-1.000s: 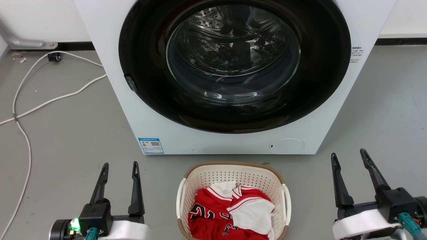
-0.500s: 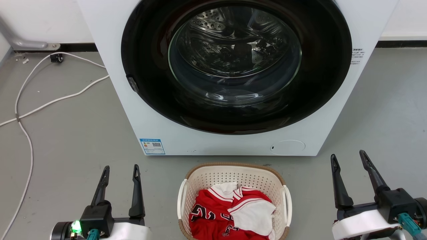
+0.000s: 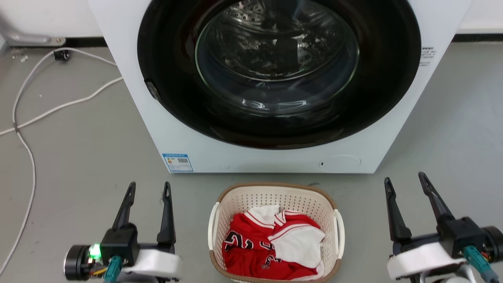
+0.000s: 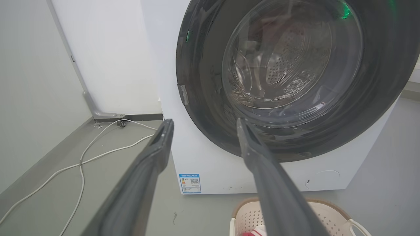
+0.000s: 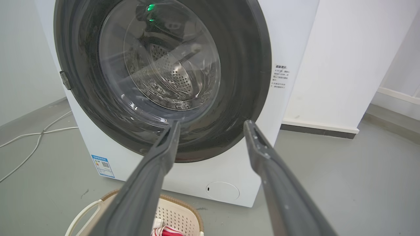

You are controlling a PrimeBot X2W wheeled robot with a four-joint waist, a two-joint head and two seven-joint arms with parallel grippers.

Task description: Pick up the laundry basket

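The laundry basket (image 3: 237,202), cream perforated plastic with a brown rim and white side handles, stands on the grey floor in front of the washing machine (image 3: 188,153) and holds red and white clothes (image 3: 271,243). Left of the basket, apart from it, my left gripper (image 3: 150,186) is open, fingers pointing at the machine. On the basket's right, also apart, my right gripper (image 3: 404,179) is open. The left wrist view catches the basket's rim (image 4: 328,205) at the bottom right, below the open left gripper (image 4: 203,122). Bottom left of the right wrist view is the basket (image 5: 177,213), under the open right gripper (image 5: 211,122).
The white washing machine has a large dark round door (image 3: 279,70), shut, close behind the basket. White cables (image 3: 47,112) trail over the floor at the left. A wall and skirting (image 5: 320,129) stand to the machine's right.
The whole head view has shifted, so the camera has moved: the basket shows more fully and the machine looms larger. Both grippers stay open beside the basket.
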